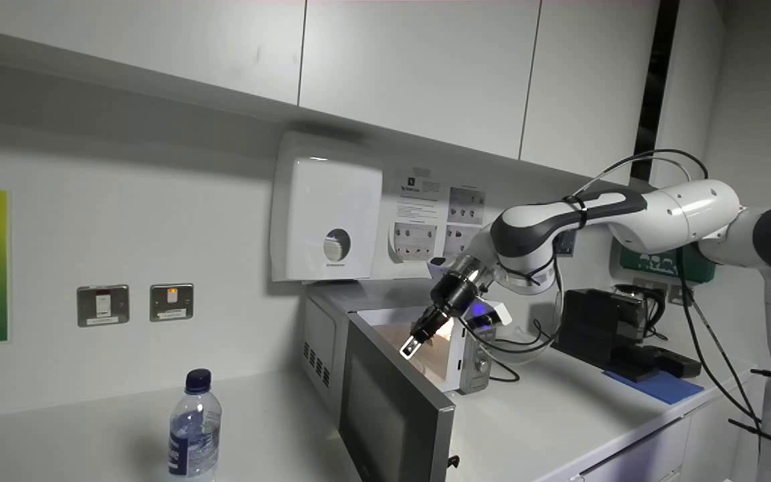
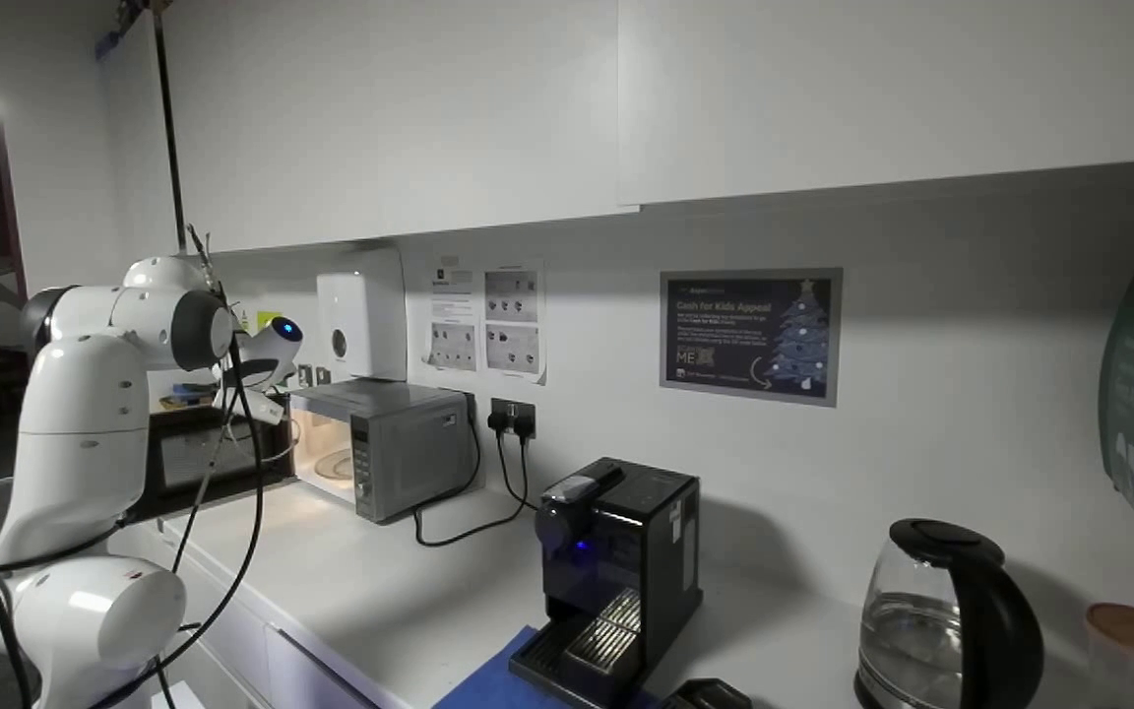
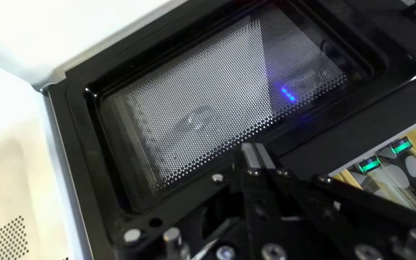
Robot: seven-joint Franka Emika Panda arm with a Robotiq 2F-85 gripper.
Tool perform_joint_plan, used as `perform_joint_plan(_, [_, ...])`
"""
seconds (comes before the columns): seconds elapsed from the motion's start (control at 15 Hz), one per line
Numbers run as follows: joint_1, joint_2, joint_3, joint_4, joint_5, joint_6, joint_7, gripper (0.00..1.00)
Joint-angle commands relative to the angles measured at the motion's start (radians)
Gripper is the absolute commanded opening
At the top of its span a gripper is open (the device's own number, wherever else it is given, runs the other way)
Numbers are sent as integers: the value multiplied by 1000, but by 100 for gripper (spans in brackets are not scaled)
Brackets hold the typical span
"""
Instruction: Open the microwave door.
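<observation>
White wall cupboards (image 1: 419,73) run across the top in both exterior views, white counter (image 1: 519,428) below. Arm (image 1: 666,214) reaches over the counter to the microwave (image 2: 414,458), a small silver box near the wall, lit inside. Microwave door (image 1: 385,415) is well open: sticks out from the front of the box, hinged at one side; its black inner face, perforated in the middle, takes up most of the wrist view. White wall box (image 1: 332,207) hangs just above the microwave. Dark poster (image 2: 749,335) with a blue tree is on the wall above the counter. Coffee machine (image 2: 616,561) stands on the counter, apart from the microwave; glass kettle (image 2: 921,615) upright on the far side of it, part full. Clear bottle (image 1: 195,428), dark blue cap, upright on the outer side of the door, base out of frame. Gripper (image 3: 257,156) is tilted down on the door's inner side, near its top edge; can't tell if it touches. Fingertips (image 3: 249,155) are together, flat side against flat side, overlapping the door in the wrist view.
</observation>
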Motion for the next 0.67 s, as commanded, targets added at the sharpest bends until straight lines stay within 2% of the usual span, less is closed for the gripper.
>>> perform_joint_plan(0.0, [29, -99, -39, -78, -212, -22, 222, 0])
perform_joint_plan(0.27, [50, -189, -47, -118, -531, -109, 549, 0])
perform_joint_plan(0.6, [62, -280, -20, -82, -819, -377, 891, 0])
